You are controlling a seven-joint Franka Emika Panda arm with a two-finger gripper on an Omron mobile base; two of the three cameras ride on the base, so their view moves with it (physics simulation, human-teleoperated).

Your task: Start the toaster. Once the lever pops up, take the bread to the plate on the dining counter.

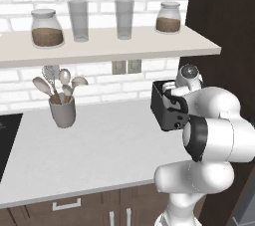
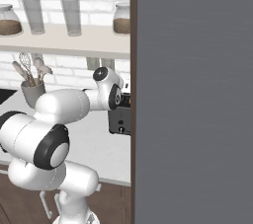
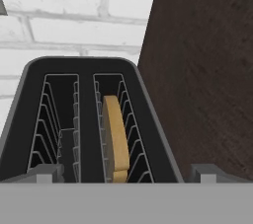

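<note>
The black toaster stands on the kitchen worktop against a dark cabinet side, and I look down into its two top slots from the front. The tan bread stands on edge in the right slot; the left slot holds none. My gripper is open, with the left fingertip in front of the toaster's left slot, the right one just past its right edge, and nothing between them. In the left base view my arm bends over the toaster and hides its right half. The toaster's front and knob also show. The plate and the dining counter are out of view.
A dark cabinet side rises right beside the toaster, with white brick behind. A grey utensil holder stands to the left on the worktop, and a shelf of jars and glasses hangs overhead. A grey panel blocks the right.
</note>
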